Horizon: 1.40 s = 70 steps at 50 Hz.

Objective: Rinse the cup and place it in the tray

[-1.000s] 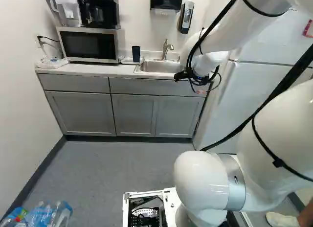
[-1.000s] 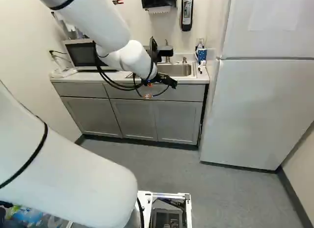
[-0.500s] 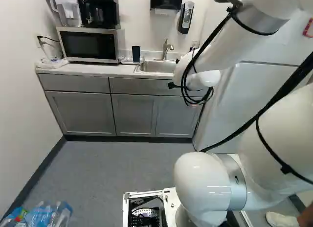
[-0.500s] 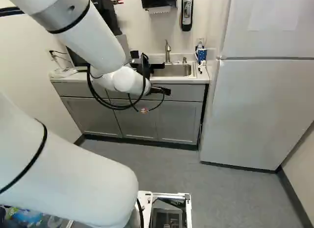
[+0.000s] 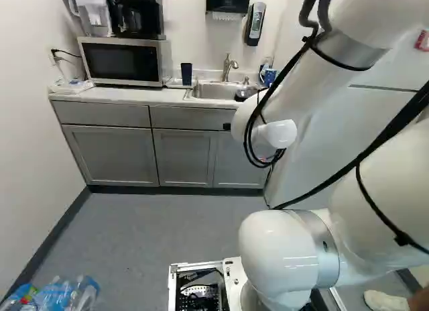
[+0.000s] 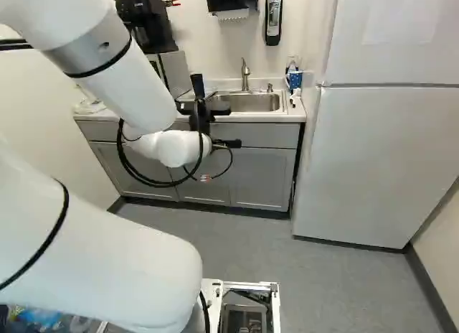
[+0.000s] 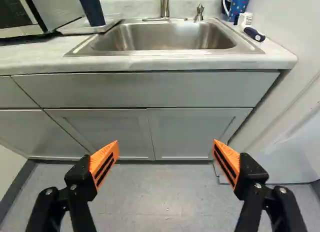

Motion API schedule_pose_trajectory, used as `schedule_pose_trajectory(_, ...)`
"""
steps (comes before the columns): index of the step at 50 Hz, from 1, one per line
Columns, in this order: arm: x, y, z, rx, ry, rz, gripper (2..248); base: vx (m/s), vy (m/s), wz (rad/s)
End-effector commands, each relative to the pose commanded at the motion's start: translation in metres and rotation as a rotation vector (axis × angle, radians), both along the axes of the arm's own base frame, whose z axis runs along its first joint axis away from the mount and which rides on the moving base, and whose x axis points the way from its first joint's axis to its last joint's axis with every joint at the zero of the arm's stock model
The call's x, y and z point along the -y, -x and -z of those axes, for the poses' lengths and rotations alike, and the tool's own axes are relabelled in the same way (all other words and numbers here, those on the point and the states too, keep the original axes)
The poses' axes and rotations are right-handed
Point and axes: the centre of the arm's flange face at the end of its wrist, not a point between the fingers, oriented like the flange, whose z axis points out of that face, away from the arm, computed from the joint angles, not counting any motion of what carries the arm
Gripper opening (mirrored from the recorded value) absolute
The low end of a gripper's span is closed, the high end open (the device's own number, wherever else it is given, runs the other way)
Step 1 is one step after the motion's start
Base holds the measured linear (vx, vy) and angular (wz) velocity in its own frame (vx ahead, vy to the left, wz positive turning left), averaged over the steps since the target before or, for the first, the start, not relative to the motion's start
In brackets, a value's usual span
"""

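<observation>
In the right base view my gripper (image 6: 204, 109) is in front of the counter, with the dark cup (image 6: 197, 85) showing just beyond it. The wrist view has the gripper (image 7: 165, 149) wide open, nothing between its orange pads, facing the cabinet fronts below the sink (image 7: 165, 38). Dark blue and upright, the cup (image 5: 186, 74) stands on a white tray (image 5: 174, 83) between microwave and sink. From the wrist, the cup (image 7: 91, 9) and tray (image 7: 106, 27) lie ahead, off to the microwave side. The faucet (image 7: 165, 4) rises behind the basin.
A microwave (image 5: 124, 61) carries a coffee maker (image 5: 139, 13). A blue patterned cup (image 6: 295, 79) and a brush (image 7: 254, 34) sit at the sink's fridge side. The counter edge (image 7: 150, 67) runs ahead of the gripper; a fridge (image 6: 380, 161) stands to the right.
The arm has swung its wrist toward the left and lower in the right base view, uncovering the faucet there and the patterned cup in the left base view. The base and the dark cup have stayed put.
</observation>
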Motion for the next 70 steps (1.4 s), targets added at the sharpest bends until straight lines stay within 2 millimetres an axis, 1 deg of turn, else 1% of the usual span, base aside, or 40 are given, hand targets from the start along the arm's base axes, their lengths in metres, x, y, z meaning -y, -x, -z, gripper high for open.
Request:
schedule_pose_trajectory(18, -0.011, 0.022, 0.021, 0.056, 0.005, -0.035, 247, 0.000, 0.000, 0.000)
schedule_pose_trajectory(37, -0.019, 0.040, 0.035, 0.097, 0.007, -0.061, 247, 0.000, 0.000, 0.000)
schedule_pose_trajectory(55, -0.023, 0.051, 0.043, 0.120, 0.007, -0.076, 247, 0.000, 0.000, 0.000)
schedule_pose_trajectory(70, -0.024, 0.055, 0.045, 0.128, 0.007, -0.081, 247, 0.000, 0.000, 0.000)
